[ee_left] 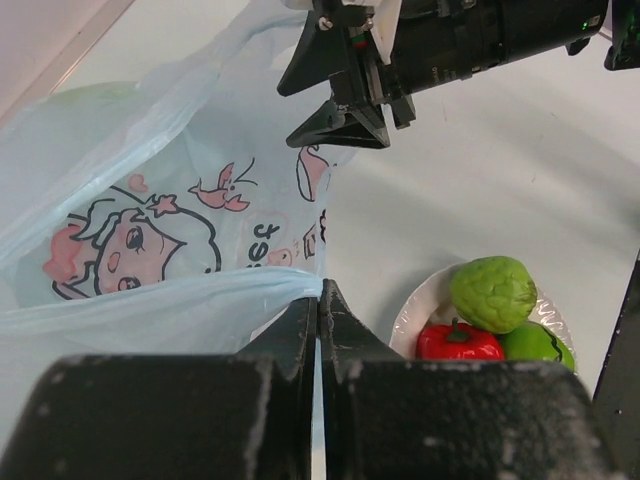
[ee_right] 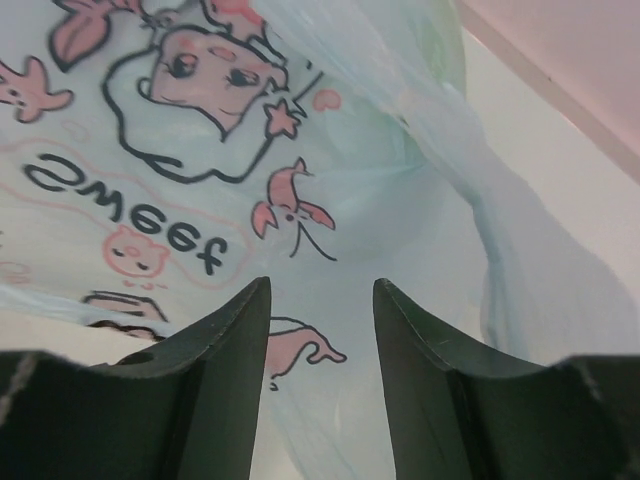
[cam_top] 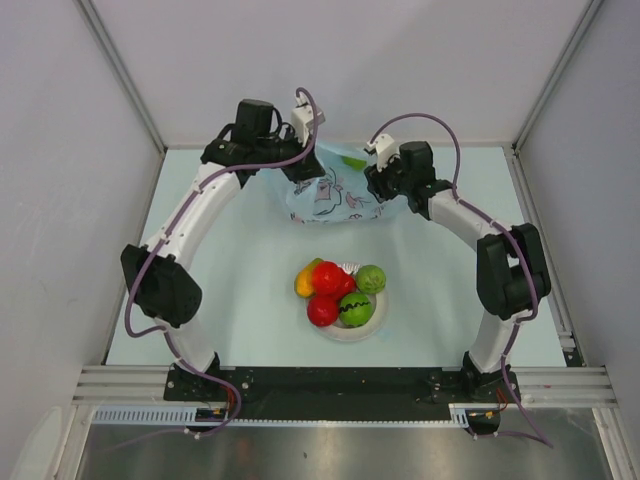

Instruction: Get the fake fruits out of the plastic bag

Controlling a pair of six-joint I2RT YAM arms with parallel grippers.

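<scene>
The light-blue plastic bag (cam_top: 335, 195) with a cartoon print lies at the back middle of the table. A green fruit (cam_top: 352, 161) shows at its far edge. My left gripper (cam_top: 305, 170) is shut on the bag's edge (ee_left: 250, 285), and its jaws (ee_left: 320, 300) pinch the film. My right gripper (cam_top: 376, 190) is open and empty at the bag's right side, with the printed film (ee_right: 200, 150) just beyond its fingertips (ee_right: 250, 300). Several fake fruits lie on the white plate (cam_top: 345, 333): an orange one (cam_top: 305, 281), three red ones (cam_top: 330, 277), and two green ones (cam_top: 357, 309).
The plate sits in the table's near middle, between the two arm bases. In the left wrist view the right gripper (ee_left: 335, 120) hangs above the bag, and the plate (ee_left: 420, 310) shows a bumpy green fruit (ee_left: 492, 292) and a red pepper (ee_left: 458, 342). Walls enclose the table.
</scene>
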